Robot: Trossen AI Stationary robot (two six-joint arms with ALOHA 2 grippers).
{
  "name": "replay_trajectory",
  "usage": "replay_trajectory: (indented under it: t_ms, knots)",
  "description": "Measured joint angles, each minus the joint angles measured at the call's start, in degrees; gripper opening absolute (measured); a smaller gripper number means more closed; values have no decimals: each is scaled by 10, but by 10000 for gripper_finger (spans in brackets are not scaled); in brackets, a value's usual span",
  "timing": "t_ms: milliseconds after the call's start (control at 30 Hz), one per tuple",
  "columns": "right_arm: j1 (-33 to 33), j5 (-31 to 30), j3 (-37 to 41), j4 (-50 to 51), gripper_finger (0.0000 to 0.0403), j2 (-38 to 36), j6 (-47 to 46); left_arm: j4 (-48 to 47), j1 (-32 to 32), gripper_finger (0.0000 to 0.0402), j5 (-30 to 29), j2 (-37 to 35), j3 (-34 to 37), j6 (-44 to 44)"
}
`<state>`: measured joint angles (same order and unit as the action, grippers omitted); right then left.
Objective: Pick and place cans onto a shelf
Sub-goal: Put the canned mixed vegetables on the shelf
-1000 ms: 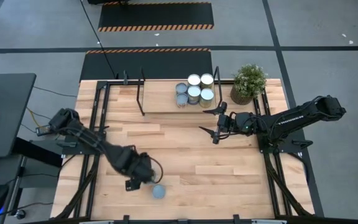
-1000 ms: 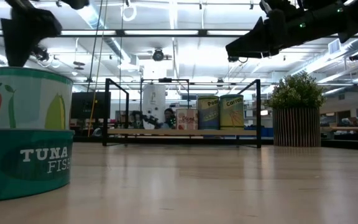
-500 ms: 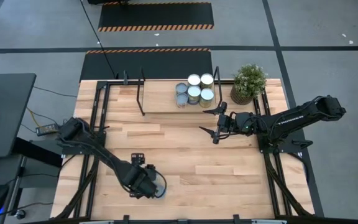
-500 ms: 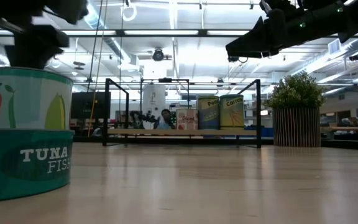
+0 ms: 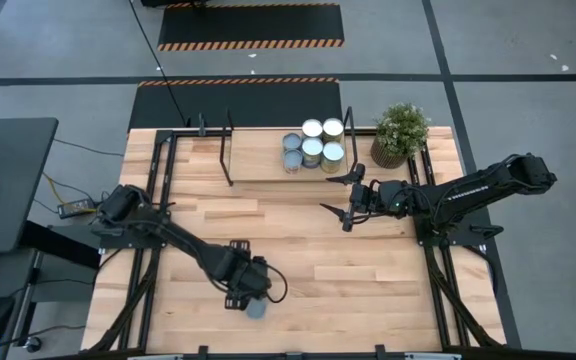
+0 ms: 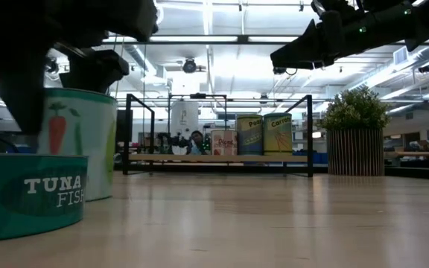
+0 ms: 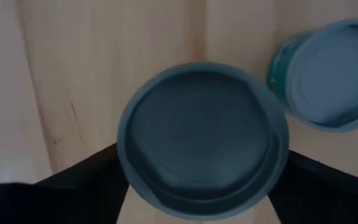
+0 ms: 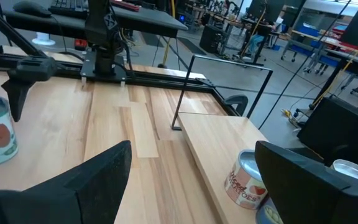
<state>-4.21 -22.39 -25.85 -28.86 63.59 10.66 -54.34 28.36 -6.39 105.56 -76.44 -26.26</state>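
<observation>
Left hand point(image 7: 197, 186), fingers spread, straddles a can point(image 7: 201, 140); centre it, avoid the tuna can point(image 7: 328, 74) alongside, then close.

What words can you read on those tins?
"TUNA FIS", cut off by the tin's own curve: teal can nearest the low camera.
"Carrot", roughly: yellow-labelled can on the shelf.
Blurred but partly readable: the green can and the red-and-white can beside it.
</observation>
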Motion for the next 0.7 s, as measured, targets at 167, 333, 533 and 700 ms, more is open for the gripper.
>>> replay_trajectory:
  t_ms: [167, 333, 533, 700]
  knots:
    - [0, 0, 0, 0, 348, 0, 0, 3, -11, 287, -2, 0, 0, 15]
    - [0, 0, 0, 0, 348, 0, 0, 0, -25, 274, -20, -2, 0, 56]
    - [0, 1, 0, 0, 348, 0, -2, -17, -72, 275, -22, -3, 0, 125]
    - [0, 1, 0, 5, 348, 0, -2, -27, -137, 275, -25, -23, 0, 195]
